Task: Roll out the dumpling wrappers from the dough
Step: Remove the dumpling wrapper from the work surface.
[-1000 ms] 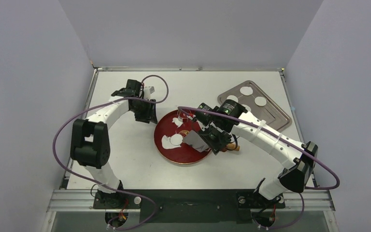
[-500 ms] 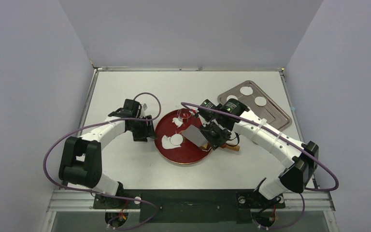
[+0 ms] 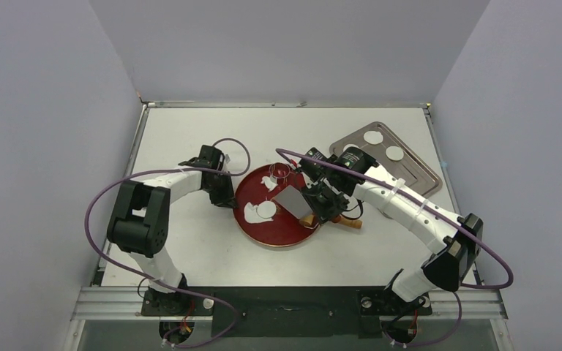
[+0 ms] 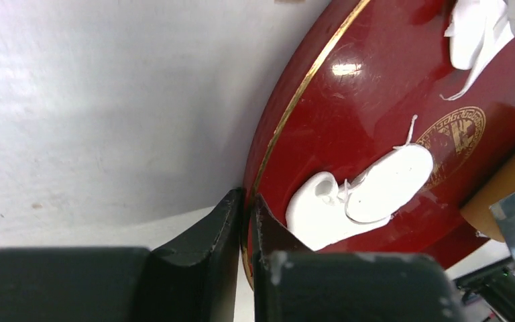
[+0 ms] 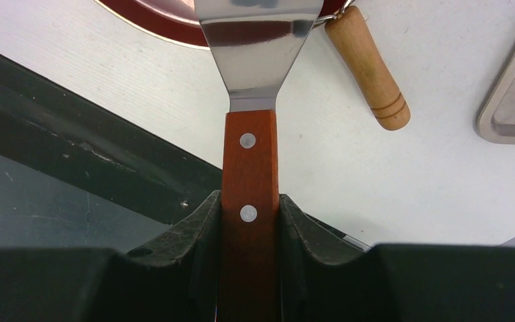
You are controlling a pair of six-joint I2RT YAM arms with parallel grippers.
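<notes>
Swinging in from the back left since a second ago, the left arm [image 3: 179, 178] now reaches the plate, while the right arm [image 3: 410, 208] has barely shifted. On the table [image 3: 190, 248] we see the red plate [image 3: 282, 234] at centre and the metal tray [image 3: 418, 181] at back right, well apart. The left gripper [image 4: 247, 201] has its jaws nearly together, pinching the plate's gold rim on its left side. The right gripper [image 5: 249, 201] is clamped on the wooden handle of the spatula [image 5: 258, 40], whose blade is over the plate's right side. A wooden roller handle [image 5: 369, 67] lies just beside the plate's right edge. The dough [image 4: 312, 215], a ragged white sheet, lies on the plate's left half with one round wrapper [image 4: 389, 184] cut in it. Another dough scrap [image 4: 473, 30] lies toward the plate's back. Three wrappers [image 3: 372, 137] show on the tray.
</notes>
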